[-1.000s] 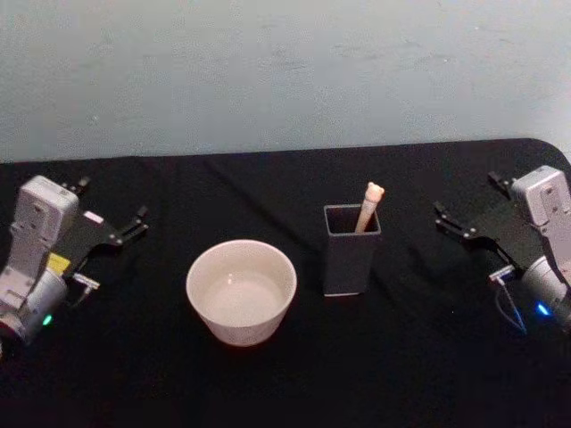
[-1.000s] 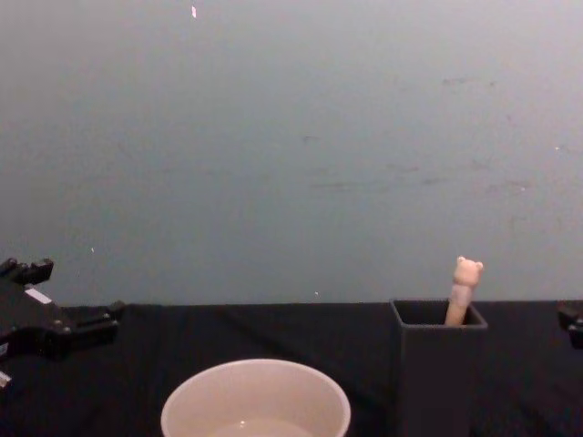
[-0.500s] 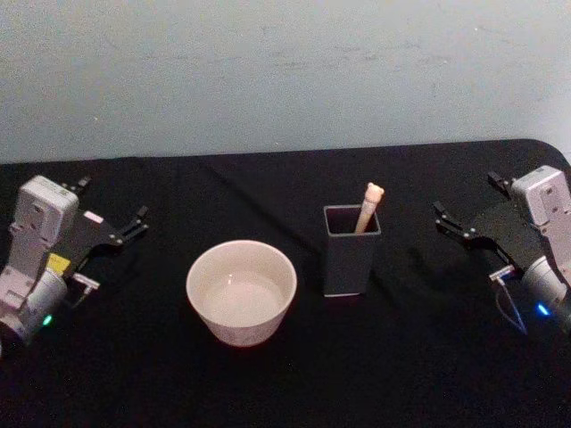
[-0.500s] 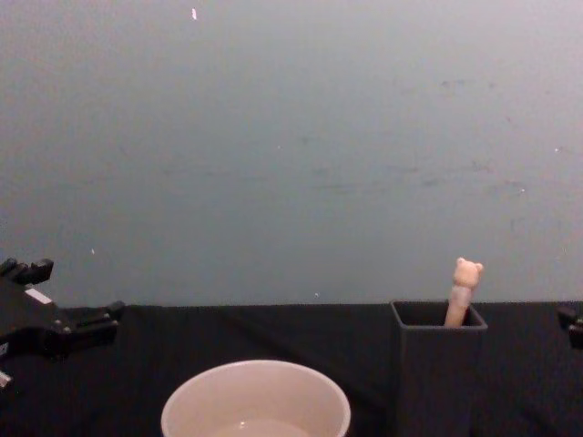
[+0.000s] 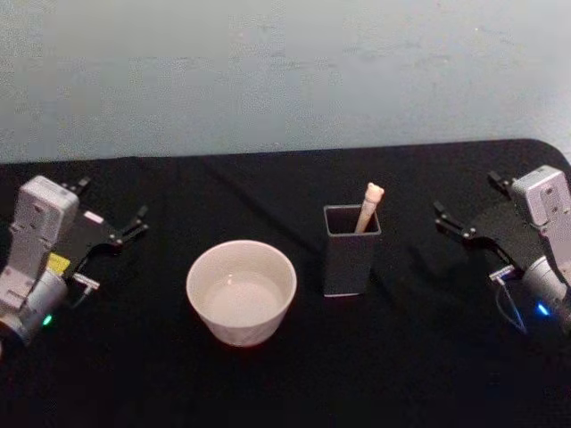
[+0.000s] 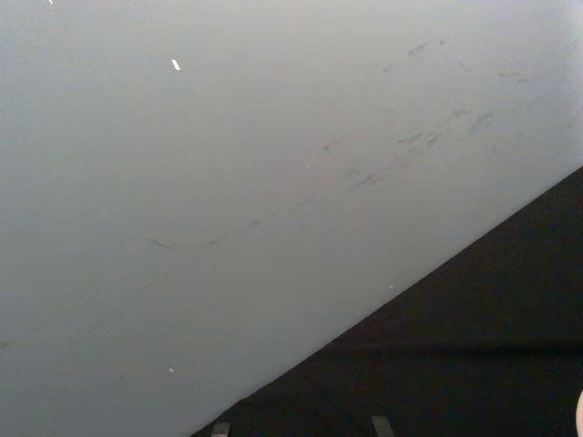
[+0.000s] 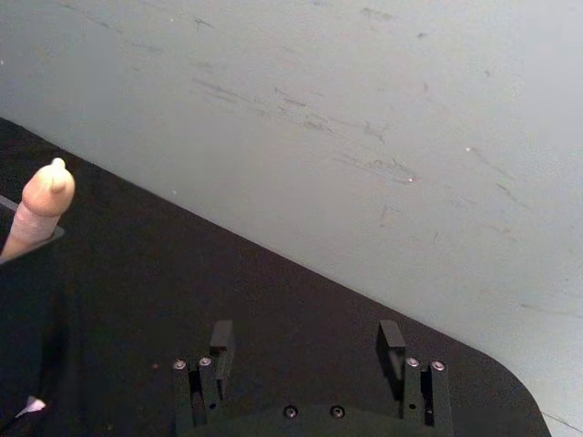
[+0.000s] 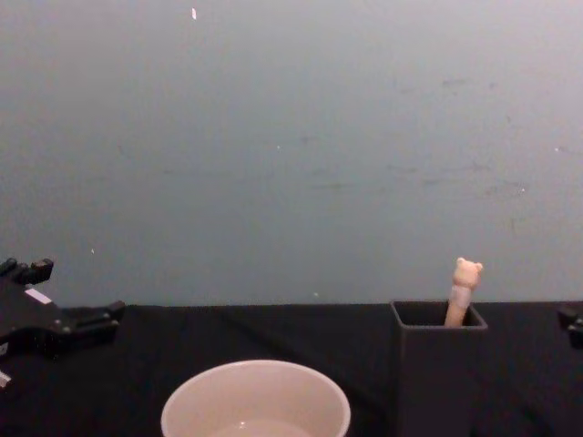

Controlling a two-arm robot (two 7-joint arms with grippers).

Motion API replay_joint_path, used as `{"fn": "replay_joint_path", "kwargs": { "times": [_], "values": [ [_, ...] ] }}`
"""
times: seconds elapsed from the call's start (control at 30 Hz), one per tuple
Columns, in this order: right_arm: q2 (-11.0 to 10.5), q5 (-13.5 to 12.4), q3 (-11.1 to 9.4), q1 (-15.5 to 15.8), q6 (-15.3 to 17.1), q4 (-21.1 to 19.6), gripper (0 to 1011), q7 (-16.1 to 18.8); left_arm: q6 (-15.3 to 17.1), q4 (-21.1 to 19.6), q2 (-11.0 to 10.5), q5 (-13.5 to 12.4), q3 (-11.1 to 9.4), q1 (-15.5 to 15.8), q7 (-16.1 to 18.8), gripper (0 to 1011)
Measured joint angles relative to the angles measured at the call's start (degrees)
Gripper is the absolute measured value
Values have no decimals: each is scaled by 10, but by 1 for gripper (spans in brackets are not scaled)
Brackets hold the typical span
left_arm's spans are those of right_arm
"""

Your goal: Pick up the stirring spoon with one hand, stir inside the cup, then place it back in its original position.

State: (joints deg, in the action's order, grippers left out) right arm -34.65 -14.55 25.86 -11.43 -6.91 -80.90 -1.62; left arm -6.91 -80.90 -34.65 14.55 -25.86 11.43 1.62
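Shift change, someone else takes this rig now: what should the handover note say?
Left gripper: open, empty, parked at the left.
Right gripper: open, empty, right of the holder.
Stirring spoon stands in the holder, bear end up; cup beside it, to its left.
Done: nothing yet.
Left: grasp spoon, stir in cup, return it to holder.

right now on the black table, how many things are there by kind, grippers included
cup: 1
holder: 1
stirring spoon, standing in the holder: 1
grippers, left gripper and right gripper, both with fingers open: 2
total: 5
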Motion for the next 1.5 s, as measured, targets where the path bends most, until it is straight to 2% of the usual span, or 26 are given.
{"fn": "replay_joint_path", "kwargs": {
  "times": [0.73, 1.0, 1.2, 1.3, 1.5],
  "values": [
    [0, 0, 0, 0, 0, 0, 1002, 0, 0, 0, 0, 0, 0, 0, 0, 1001],
    [8, -12, -17, 8, 0, -2, 1002, 20, 0, 0, 0, 0, 0, 0, 0, 1001],
    [9, -44, -36, 23, 7, -20, 1002, 50, 0, 0, 0, 0, 0, 0, 0, 1001],
    [7, -85, -52, 37, 20, -39, 1002, 84, 0, 0, 0, 0, 0, 0, 0, 1001],
    [3, -149, -75, 56, 40, -66, 1002, 143, 0, 0, 0, 0, 0, 0, 0, 1001]
  ]
}}
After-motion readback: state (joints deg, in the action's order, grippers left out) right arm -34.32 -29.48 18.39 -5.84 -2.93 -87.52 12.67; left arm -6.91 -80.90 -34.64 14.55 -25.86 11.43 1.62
